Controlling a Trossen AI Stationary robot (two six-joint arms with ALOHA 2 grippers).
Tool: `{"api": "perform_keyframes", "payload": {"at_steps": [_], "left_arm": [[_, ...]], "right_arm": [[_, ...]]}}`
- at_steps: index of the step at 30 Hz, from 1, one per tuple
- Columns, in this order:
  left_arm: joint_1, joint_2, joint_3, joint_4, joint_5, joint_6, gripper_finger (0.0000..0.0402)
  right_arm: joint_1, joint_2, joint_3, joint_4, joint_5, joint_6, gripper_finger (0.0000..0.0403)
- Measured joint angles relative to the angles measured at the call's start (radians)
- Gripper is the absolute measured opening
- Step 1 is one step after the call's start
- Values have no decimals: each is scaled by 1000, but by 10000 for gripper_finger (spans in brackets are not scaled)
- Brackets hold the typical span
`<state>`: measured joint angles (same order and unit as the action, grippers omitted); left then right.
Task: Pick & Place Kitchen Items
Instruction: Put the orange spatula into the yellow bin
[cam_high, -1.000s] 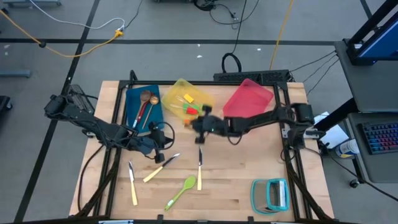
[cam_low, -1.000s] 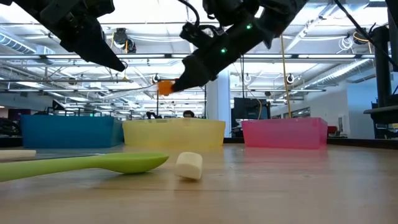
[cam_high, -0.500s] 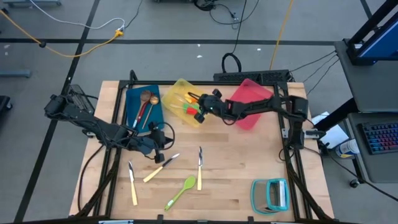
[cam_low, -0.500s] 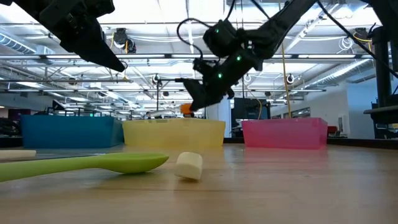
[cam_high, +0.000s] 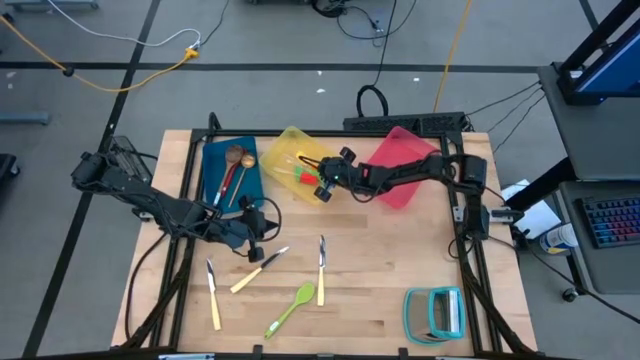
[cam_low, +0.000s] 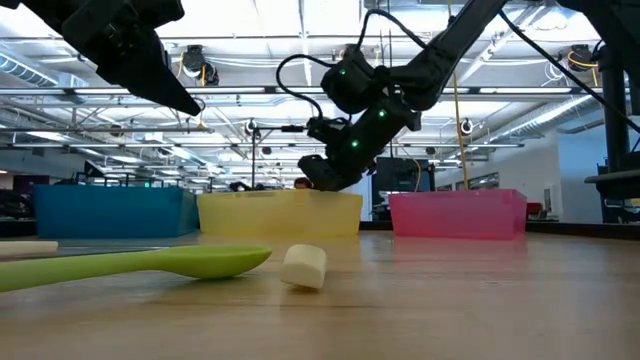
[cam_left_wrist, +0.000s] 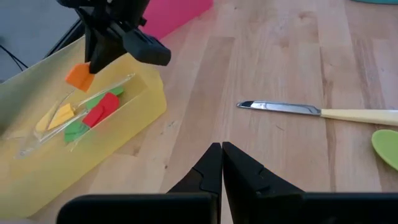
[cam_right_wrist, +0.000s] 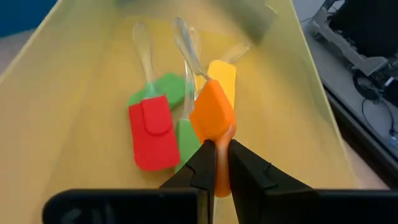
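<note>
My right gripper (cam_high: 322, 181) is inside the top of the yellow bin (cam_high: 290, 152), shut on a small orange spatula (cam_right_wrist: 211, 115). Beneath it in the bin lie red (cam_right_wrist: 149, 130), green (cam_right_wrist: 168, 93) and yellow (cam_right_wrist: 222, 73) spatulas with clear handles. My left gripper (cam_left_wrist: 221, 163) is shut and empty above the wood, left of table centre (cam_high: 262, 225). On the table lie three cream-handled knives (cam_high: 321, 270) (cam_high: 258, 268) (cam_high: 214, 293) and a lime-green spoon (cam_high: 292, 307). Wooden, brass and red spoons (cam_high: 233, 170) lie in the blue bin. My right gripper pinches the orange spatula between its two fingers by the orange head, at the end away from the handle. The head (cam_left_wrist: 79, 76) sticks out past the fingertips, slanting down into the yellow bin. It hangs above the spatulas lying there. Its clear handle sticks out beyond the head, away from the fingers.
A pink bin (cam_high: 400, 165) stands right of the yellow one, and a blue bin (cam_high: 212, 160) left of it, all along the far edge. A teal-framed rack (cam_high: 435, 312) lies at the near right corner. Bare wood shows between the knives and the rack.
My right gripper carried the orange spatula from above the table's middle toward the far edge, over the yellow bin, and then lowered it until the spatula dropped behind the bin's rim in the low view. My left arm kept still.
</note>
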<state>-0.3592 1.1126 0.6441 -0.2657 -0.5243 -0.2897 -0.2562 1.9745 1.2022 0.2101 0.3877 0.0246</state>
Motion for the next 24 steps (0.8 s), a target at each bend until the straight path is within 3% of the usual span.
{"api": "perform_keyframes", "payload": {"at_steps": [6,12,24], "left_arm": [[0,0,0,0,0,0,17],[0,0,0,1,0,-4,17],[0,0,0,1,0,-6,17]], "right_arm": [[-1,-4,1,-33,-125,-65,25],[0,-4,1,-33,-128,-70,41],[0,-4,1,-33,-131,-70,110]]}}
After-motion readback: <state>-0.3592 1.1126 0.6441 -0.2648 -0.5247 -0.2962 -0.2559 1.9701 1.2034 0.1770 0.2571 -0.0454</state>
